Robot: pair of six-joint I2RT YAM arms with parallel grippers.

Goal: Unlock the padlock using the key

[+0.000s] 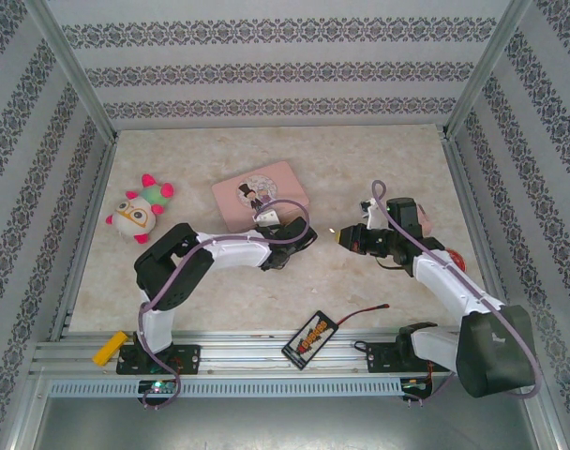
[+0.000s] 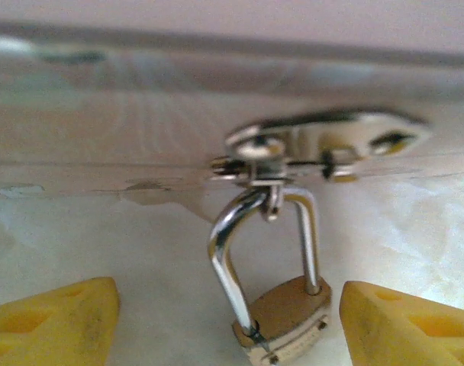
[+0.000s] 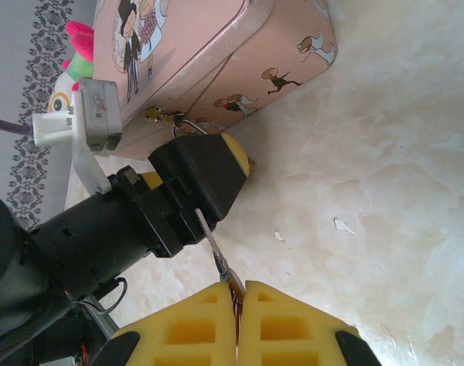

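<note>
Padlock [image 2: 281, 320] — shackle seated in the body, looped through the clasp [image 2: 323, 141] of the pink tin [image 3: 217, 46]; between the spread jaws of the left gripper [image 2: 228, 324], ungripped. Key [image 3: 217, 252] — pinched in the clenched jaws of the right gripper [image 3: 238, 305], blade jutting beyond the tips. Outstanding, by appearance: insertion, turn.

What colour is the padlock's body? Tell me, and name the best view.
Brass-coloured: the padlock body sits under a silver shackle; clearest in the left wrist view.
</note>
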